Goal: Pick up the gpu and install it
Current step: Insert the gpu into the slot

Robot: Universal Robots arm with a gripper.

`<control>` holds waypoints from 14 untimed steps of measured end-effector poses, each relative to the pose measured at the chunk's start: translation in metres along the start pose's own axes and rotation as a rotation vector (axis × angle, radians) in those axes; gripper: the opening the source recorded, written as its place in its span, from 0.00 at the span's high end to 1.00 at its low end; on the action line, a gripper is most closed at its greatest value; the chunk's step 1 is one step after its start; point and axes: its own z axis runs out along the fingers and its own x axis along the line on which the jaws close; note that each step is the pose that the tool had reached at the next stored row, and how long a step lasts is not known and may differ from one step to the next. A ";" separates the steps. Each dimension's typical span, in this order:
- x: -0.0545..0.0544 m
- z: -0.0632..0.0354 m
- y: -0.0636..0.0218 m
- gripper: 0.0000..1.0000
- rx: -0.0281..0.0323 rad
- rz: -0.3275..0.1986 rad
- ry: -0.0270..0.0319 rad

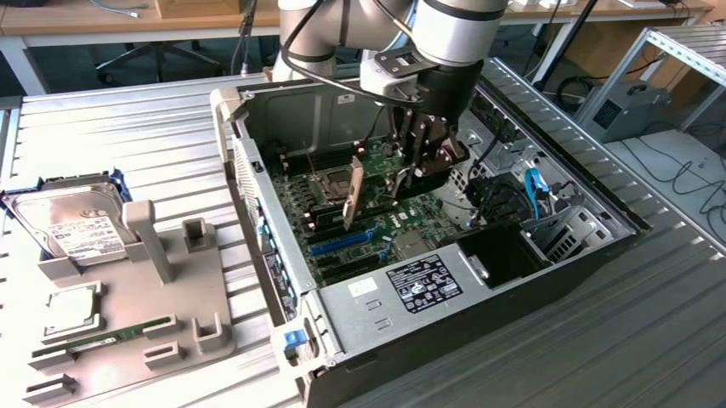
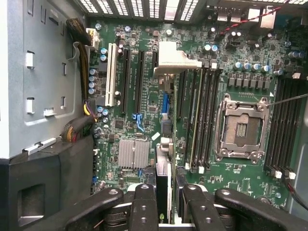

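Pick-up complete, seating outstanding — the gripper [image 1: 422, 161] is clamped on the gpu [image 1: 354, 194], held edge-down inside the open computer case [image 1: 375, 293] above the motherboard [image 2: 144, 110], heatsink [image 2: 134, 153] at seven o'clock.

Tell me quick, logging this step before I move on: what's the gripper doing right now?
Gripper: fingers closed on the gpu, holding it upright over the motherboard inside the open PC case.
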 end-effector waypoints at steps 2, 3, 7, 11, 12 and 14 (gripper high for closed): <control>0.000 0.0000 0.0012 0.74 0.0000 0.000 0.0001; 0.000 0.0001 0.0018 0.74 0.0000 0.000 0.0000; 0.000 0.0002 0.0035 0.74 0.0000 0.000 -0.0001; 0.000 0.0004 0.0051 0.74 0.0000 0.000 0.0000; 0.000 0.0004 0.0055 0.74 0.0000 0.000 0.0000; 0.000 0.0005 0.0060 0.74 0.0000 0.000 0.0000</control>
